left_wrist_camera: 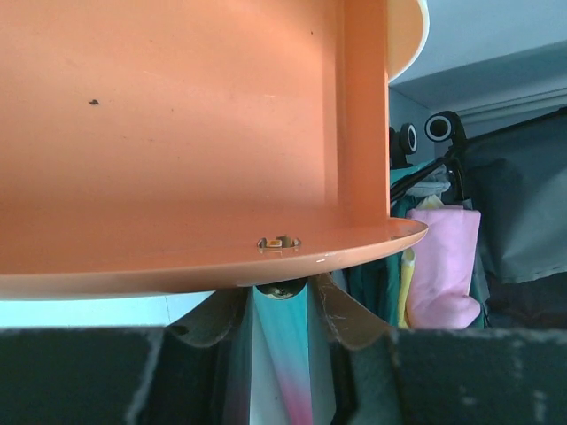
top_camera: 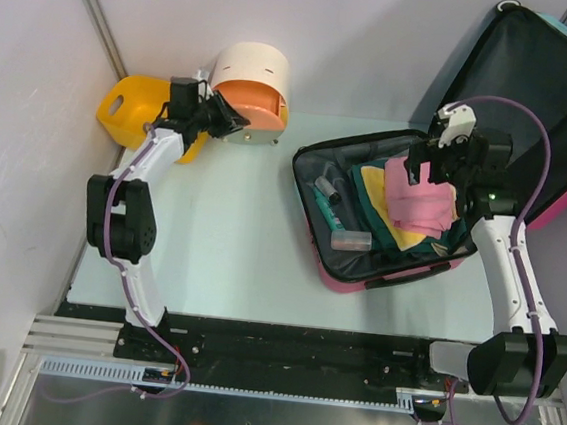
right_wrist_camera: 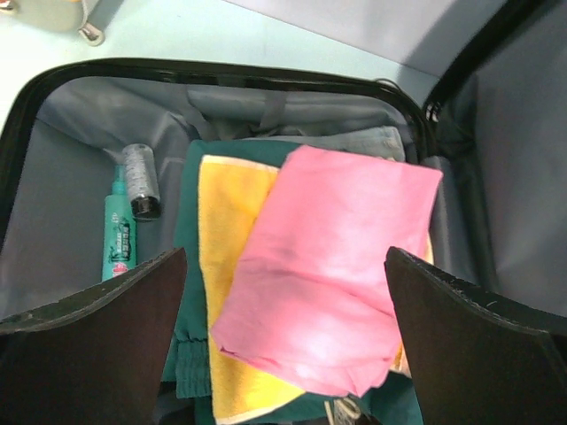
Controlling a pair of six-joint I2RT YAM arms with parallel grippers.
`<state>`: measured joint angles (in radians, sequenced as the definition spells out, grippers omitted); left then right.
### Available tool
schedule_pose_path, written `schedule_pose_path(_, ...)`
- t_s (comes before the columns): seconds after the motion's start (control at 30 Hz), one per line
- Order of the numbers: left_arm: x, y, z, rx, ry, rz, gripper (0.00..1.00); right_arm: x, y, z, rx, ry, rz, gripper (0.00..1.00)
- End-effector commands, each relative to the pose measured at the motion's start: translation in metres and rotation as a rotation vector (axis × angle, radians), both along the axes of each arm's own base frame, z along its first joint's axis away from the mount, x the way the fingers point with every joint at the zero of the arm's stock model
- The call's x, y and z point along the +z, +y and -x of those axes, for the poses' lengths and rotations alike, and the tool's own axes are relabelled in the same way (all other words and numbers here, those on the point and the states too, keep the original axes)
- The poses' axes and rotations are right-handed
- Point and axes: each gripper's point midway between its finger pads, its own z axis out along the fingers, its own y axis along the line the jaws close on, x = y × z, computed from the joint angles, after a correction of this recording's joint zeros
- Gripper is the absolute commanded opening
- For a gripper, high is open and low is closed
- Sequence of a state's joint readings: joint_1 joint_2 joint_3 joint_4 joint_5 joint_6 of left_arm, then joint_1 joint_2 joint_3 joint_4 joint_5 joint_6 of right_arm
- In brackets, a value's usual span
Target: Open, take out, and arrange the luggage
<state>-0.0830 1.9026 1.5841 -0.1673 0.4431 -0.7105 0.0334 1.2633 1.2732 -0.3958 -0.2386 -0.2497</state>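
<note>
The luggage sits at about 3 o'clock on the table. It is already unzipped, with its lid propped up toward 1 o'clock against the back wall, so the opening step looks done. Taking out and arranging has, by my reading, barely begun, because the lower half is still packed. A pink cloth lies on top of a yellow cloth and a dark green garment. A green tube and a grey cylinder lie at 9 o'clock of the pile, and a small clear box sits toward 7 o'clock. The right gripper hangs over the pink cloth with its jaws spread wide and nothing in them, probably lined up to pick it first. The left gripper is far away at 11 o'clock, tucked against the orange shelf of the round drawer box, just beside the yellow basket. I cannot tell whether it pinches anything there.
</note>
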Motion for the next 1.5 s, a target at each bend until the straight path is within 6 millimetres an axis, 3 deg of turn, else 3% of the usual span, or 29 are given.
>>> schedule_pose_path(0.0,0.018,-0.012,0.02,-0.038,0.01,0.046,0.11,0.007,0.02,-0.009,0.079,-0.055,0.023,1.0)
schedule_pose_path(0.07,0.017,-0.011,0.021,-0.034,0.013,0.047,0.25,0.004,0.027,-0.009,0.104,-0.051,0.026,1.0)
schedule_pose_path(0.1,0.019,-0.011,0.021,-0.033,0.009,0.044,0.41,0.003,0.034,-0.009,0.127,-0.051,0.031,1.0)
schedule_pose_path(0.17,0.021,-0.009,0.021,-0.033,0.002,0.038,0.51,-0.002,0.044,-0.008,0.178,-0.044,0.049,1.0)
schedule_pose_path(0.2,0.026,-0.008,0.022,-0.033,-0.013,0.036,0.65,-0.005,0.052,-0.005,0.214,-0.036,0.055,1.0)
schedule_pose_path(0.4,0.047,-0.001,0.038,-0.085,-0.082,0.014,1.0,-0.023,0.083,0.012,0.41,-0.006,0.129,1.0)
schedule_pose_path(0.43,0.058,0.003,0.044,-0.102,-0.123,-0.007,1.0,-0.024,0.091,0.016,0.444,-0.004,0.135,1.0)
schedule_pose_path(0.5,0.055,0.006,0.058,-0.138,-0.131,-0.018,1.0,-0.037,0.101,0.023,0.508,0.032,0.16,1.0)
schedule_pose_path(0.53,0.066,0.012,0.066,-0.149,-0.18,-0.048,1.0,-0.042,0.11,0.028,0.542,0.045,0.169,1.0)
schedule_pose_path(0.57,0.06,0.015,0.074,-0.163,-0.181,-0.063,1.0,-0.053,0.117,0.029,0.564,0.075,0.177,1.0)
schedule_pose_path(0.7,0.07,0.022,0.1,-0.234,-0.287,-0.157,1.0,-0.083,0.139,0.046,0.663,0.175,0.192,0.99)
schedule_pose_path(0.87,0.073,0.011,0.134,-0.378,-0.366,-0.173,1.0,-0.128,0.151,0.069,0.846,0.279,0.31,0.98)
schedule_pose_path(1.03,0.074,0.011,0.147,-0.397,-0.394,-0.191,1.0,-0.174,0.149,0.084,0.963,0.408,0.385,0.95)
schedule_pose_path(1.13,0.076,0.027,0.144,-0.348,-0.395,-0.206,1.0,-0.194,0.147,0.088,1.001,0.466,0.402,0.93)
schedule_pose_path(1.33,0.068,0.054,0.138,-0.267,-0.324,-0.15,1.0,-0.22,0.144,0.095,1.044,0.544,0.425,0.91)
schedule_pose_path(1.43,0.066,0.069,0.135,-0.23,-0.302,-0.128,1.0,-0.229,0.143,0.091,1.038,0.553,0.451,0.87)
schedule_pose_path(1.47,0.065,0.073,0.134,-0.22,-0.298,-0.128,1.0,-0.23,0.144,0.087,1.036,0.541,0.458,0.82)
